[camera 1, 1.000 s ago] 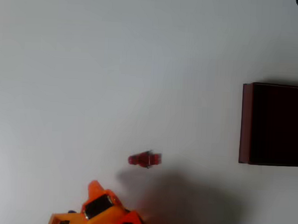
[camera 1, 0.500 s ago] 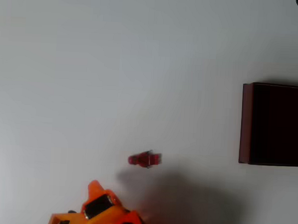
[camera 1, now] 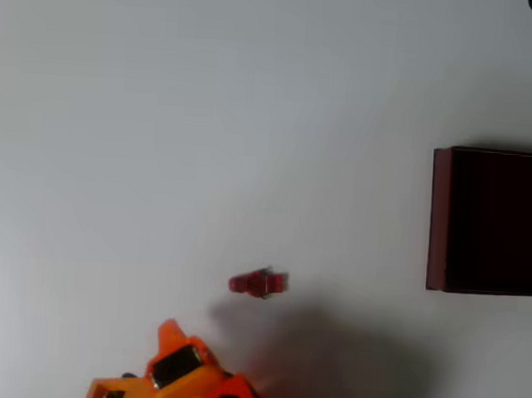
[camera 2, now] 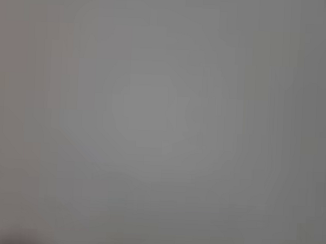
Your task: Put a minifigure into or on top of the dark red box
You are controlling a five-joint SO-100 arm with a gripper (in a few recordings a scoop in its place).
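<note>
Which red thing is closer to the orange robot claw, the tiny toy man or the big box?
The minifigure, lying just above the gripper. The dark red box sits far right.

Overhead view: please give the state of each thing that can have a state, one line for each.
minifigure: lying on its side on the table, free, not gripped.
dark red box: open at the top, dark inside, no figure seen in it.
gripper: near the bottom edge, apart from the minifigure; open or shut cannot be told.

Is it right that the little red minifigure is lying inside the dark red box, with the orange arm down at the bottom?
Not quite. In the overhead view the minifigure lies on the white table, well left of the dark red box. The orange arm is at the bottom.
</note>
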